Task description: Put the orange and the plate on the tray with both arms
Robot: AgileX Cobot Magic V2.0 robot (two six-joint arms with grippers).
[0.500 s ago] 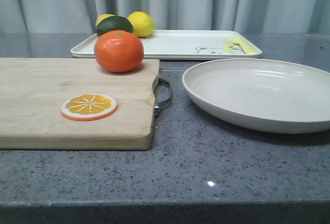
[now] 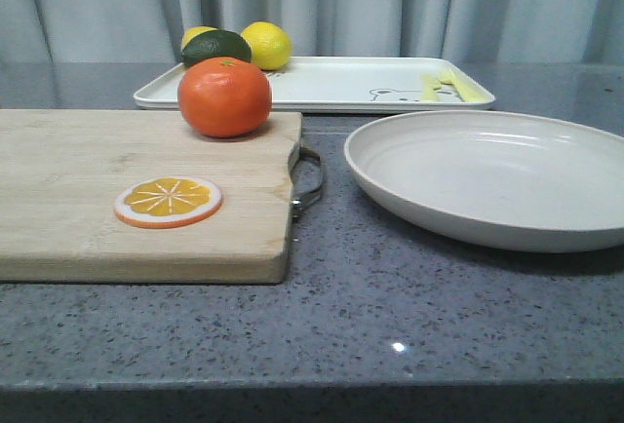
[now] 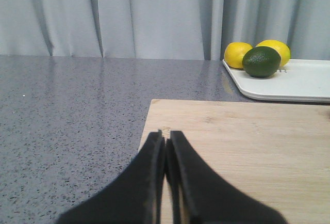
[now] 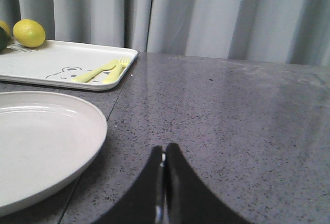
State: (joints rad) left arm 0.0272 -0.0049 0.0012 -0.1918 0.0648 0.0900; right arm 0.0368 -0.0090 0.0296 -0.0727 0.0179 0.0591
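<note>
The grey tabletop (image 2: 409, 326) carried the tray (image 2: 331, 84) at the back, the plate (image 2: 487, 174) before it on my right, and the orange (image 2: 224, 96) on the cutting board (image 2: 78, 199); my left gripper (image 3: 165, 140) and right gripper (image 4: 164, 154) were pressed closed, empty.

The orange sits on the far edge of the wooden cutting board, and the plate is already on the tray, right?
Not quite. The orange does sit at the far edge of the cutting board, but the plate is not on the tray. The front view shows it resting on the grey table, in front of the tray.
</note>
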